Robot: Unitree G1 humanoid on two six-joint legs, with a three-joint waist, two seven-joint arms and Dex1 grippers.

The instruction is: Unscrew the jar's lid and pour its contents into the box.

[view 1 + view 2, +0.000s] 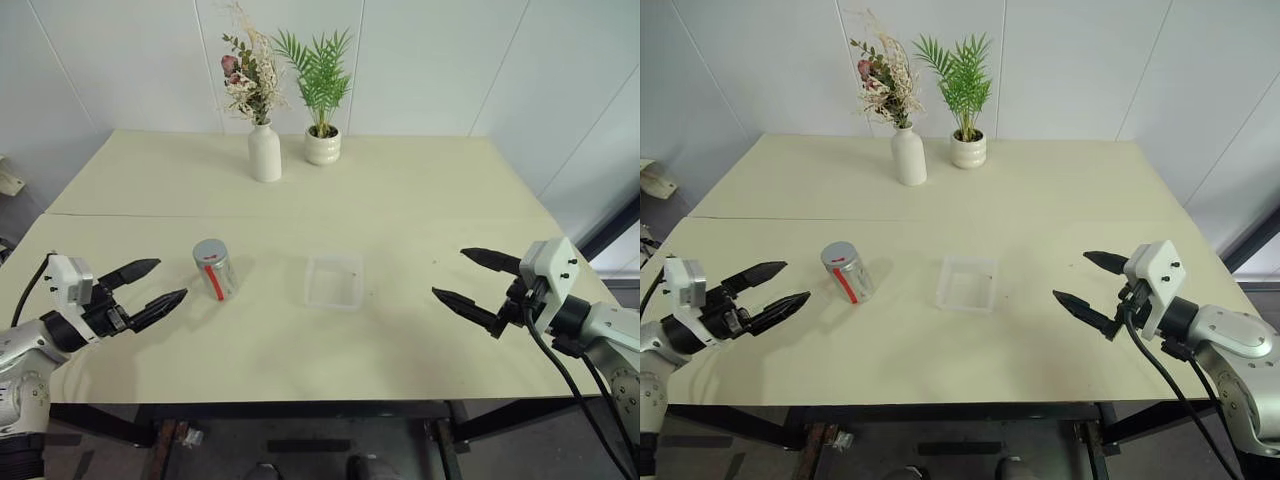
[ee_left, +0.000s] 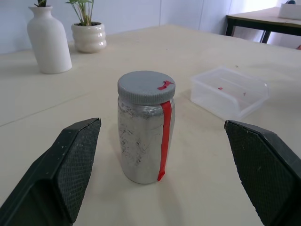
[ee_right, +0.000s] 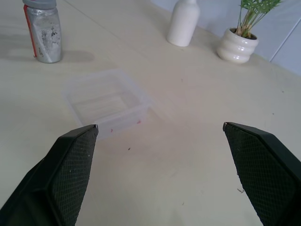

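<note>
From the head camera, the jar [image 1: 214, 268] stands upright on the table [image 1: 400, 190], lid [image 1: 209, 249] screwed on, with the box [image 1: 334, 280] well apart from it toward the right arm. The left gripper [image 1: 150, 284] hangs just beside the jar with its fingers spread and nothing between them; the right gripper [image 1: 478, 282] hangs near the table's right edge, likewise spread and empty, well apart from the box. A vase [image 1: 264, 152] and a plant pot [image 1: 322, 146] stand at the far side, clear of the work.

In the left wrist view, the jar [image 2: 145, 132] sits squarely between the two pads [image 2: 77, 165], untouched. The risk here is a tip-over: the jar is narrow and light-looking, and if one finger meets it before the other, it would likely topple or skid. A grip set too high would pinch the lid [image 2: 146, 86] and block the unscrewing. Whether the contents lie loose inside cannot be told through the silvered wall.

In the right wrist view, the box [image 3: 107, 101] lies ahead of the open fingers [image 3: 70, 165], empty apart from perhaps a red speck. It looks thin and light, so a nudge from either arm would probably slide it, and pieces poured from too far off could bounce out over its shallow rim.
</note>
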